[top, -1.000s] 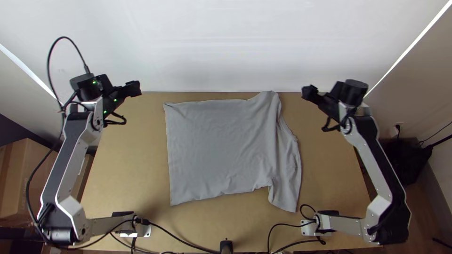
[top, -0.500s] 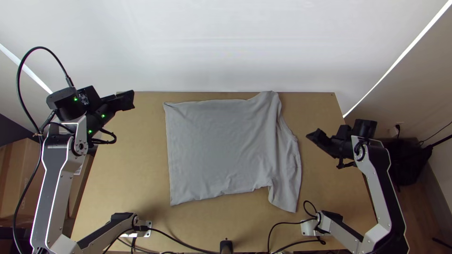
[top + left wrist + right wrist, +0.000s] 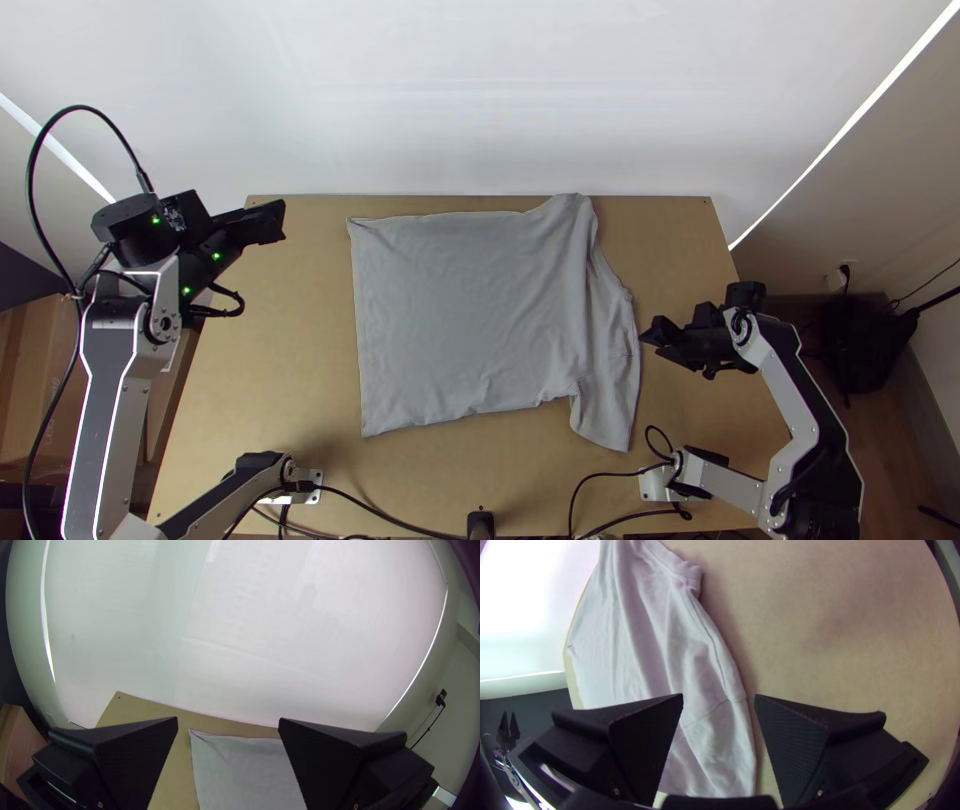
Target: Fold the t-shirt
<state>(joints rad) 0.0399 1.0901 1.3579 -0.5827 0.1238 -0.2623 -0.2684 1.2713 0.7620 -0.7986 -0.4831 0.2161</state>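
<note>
The light grey fabric T-shirt (image 3: 470, 310) lies spread on the light wooden table (image 3: 290, 350), one corner at its far edge. Bare wood separates shirt and black left gripper (image 3: 272, 222), fingers apart; the black right gripper (image 3: 652, 339), less widely spread, is by its right edge, where the right wrist view shows a seam (image 3: 728, 700).

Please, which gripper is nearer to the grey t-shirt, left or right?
Right. In the top view, the right gripper is just beside the t-shirt's right edge; the left gripper is farther off, beyond its far left corner.
</note>
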